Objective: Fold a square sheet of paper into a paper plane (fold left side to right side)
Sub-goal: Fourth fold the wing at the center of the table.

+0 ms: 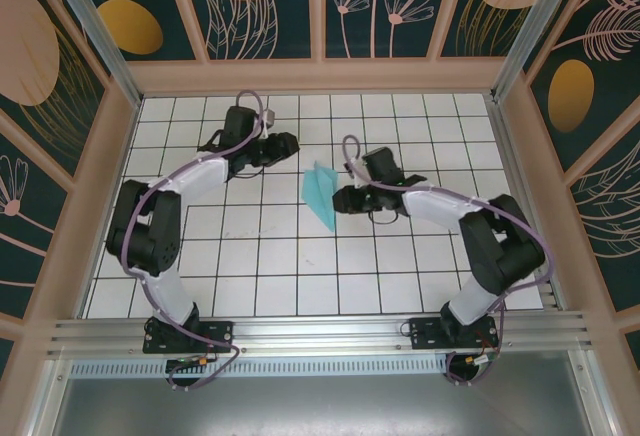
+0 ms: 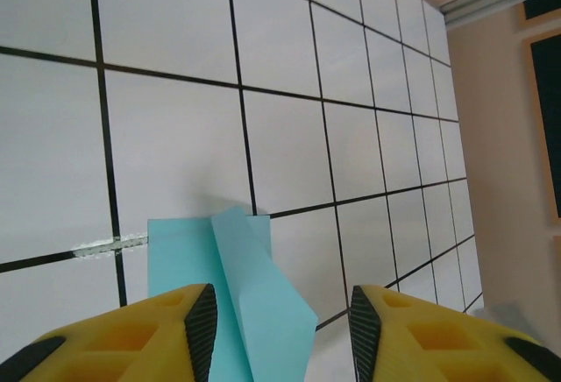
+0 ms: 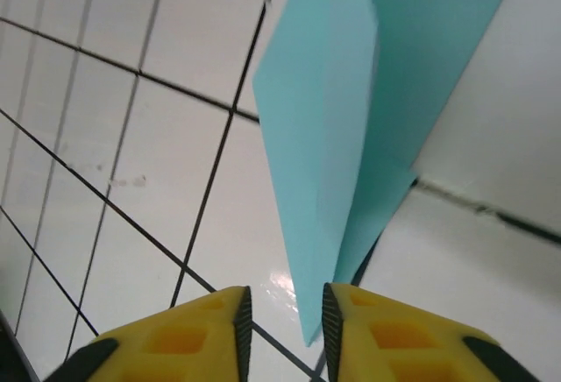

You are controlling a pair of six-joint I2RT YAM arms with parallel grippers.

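The paper plane (image 1: 320,194) is a slim light turquoise dart lying mid-table, its point toward the near side. In the left wrist view its blunt rear end (image 2: 254,294) has one wing flap lifted, and it lies below and beyond the widely parted fingers of my left gripper (image 2: 279,316), which is open and up in the air to its rear left. My right gripper (image 1: 338,199) is at the plane's right edge. In the right wrist view the plane's point (image 3: 351,119) reaches into the narrow gap of that gripper (image 3: 285,321), close to the right pad; the jaws stand slightly apart, not pinching it.
The white gridded table (image 1: 250,256) is fenced by tan walls (image 1: 520,136) on three sides, with an aluminium rail (image 1: 320,334) along the near edge. A scuffed patch (image 2: 110,245) marks one grid line beside the paper.
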